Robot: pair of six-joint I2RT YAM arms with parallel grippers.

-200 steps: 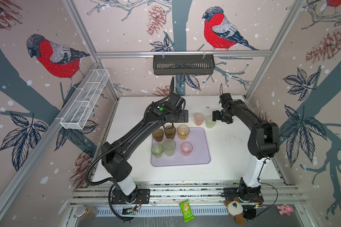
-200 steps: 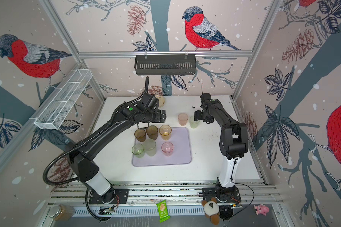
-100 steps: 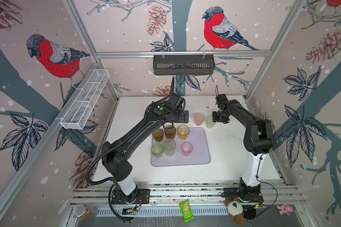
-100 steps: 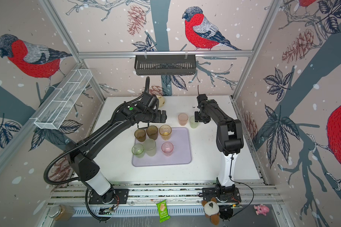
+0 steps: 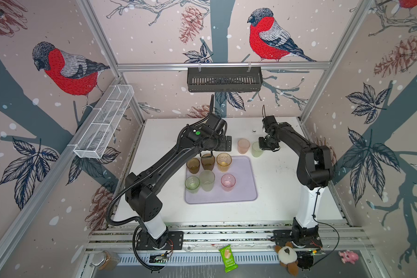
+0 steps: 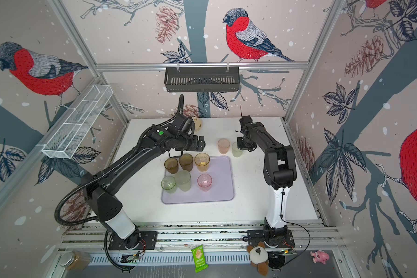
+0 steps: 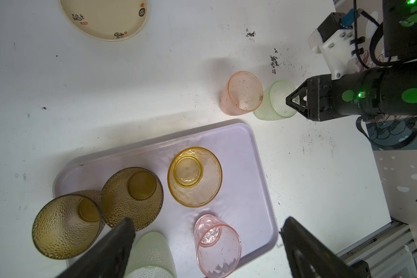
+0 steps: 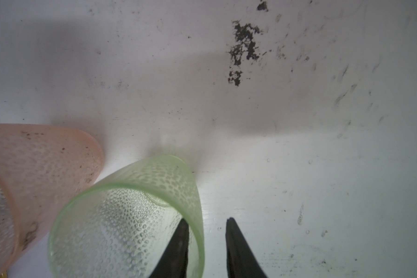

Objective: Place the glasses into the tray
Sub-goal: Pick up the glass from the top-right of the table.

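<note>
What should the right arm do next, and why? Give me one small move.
Probably close the right pincer onto the wall of the green glass: one finger is inside the rim, the outer finger stands apart from it, so nothing is clamped yet for lifting toward the tray.

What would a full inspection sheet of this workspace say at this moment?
Surface: white table, dark stains.
Job's things: six glasses upright in tray; peach glass and green glass outside it.
Clutter: yellow plate at the back.
Grippers: left gripper open above tray; right gripper astride green glass rim, not clamped.
Cables: hose on left arm; thin cable at right base.
Surroundings: black basket, wire basket on walls; plush toy, snack packet in front.
</note>
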